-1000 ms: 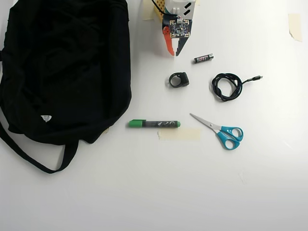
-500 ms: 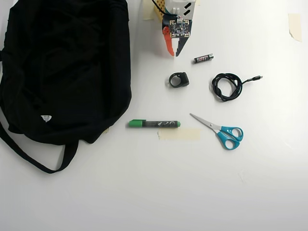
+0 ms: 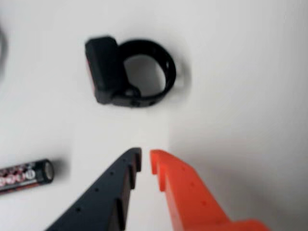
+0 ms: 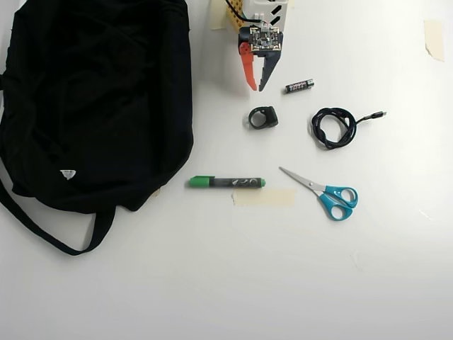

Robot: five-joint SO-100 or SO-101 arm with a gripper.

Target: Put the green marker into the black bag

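Overhead view: gripper (image 4: 255, 88) at top centre of the frame, pointing down-frame, 1 orange finger (image 4: 247, 71) on the left and 1 dark finger on the right, tips nearly together with only a thin slit between them, pinching nothing. Same in the wrist view: gripper (image 3: 146, 161) rising from the bottom edge, tips almost touching, white table (image 3: 240, 72) visible through the slit.

Green marker (image 4: 226, 182) lying flat just below centre of the overhead frame, green cap toward the left, well apart from the gripper, its right end at the upper edge of a strip of beige tape (image 4: 264, 197). Black bag (image 4: 95, 99) filling the upper left of the frame, strap looping toward the lower left, small white tag on its lower part; marker cap near the bag's lower right edge, not touching.

Black ring-shaped strap piece (image 4: 263, 117) directly below the gripper tips; blurred in the wrist view (image 3: 127, 72), upper centre. AAA battery (image 4: 299, 86) just right of the tips, at lower left in the wrist view (image 3: 26, 175). Coiled black cable (image 4: 336, 127) further right, blue-handled scissors (image 4: 324, 194) below it.
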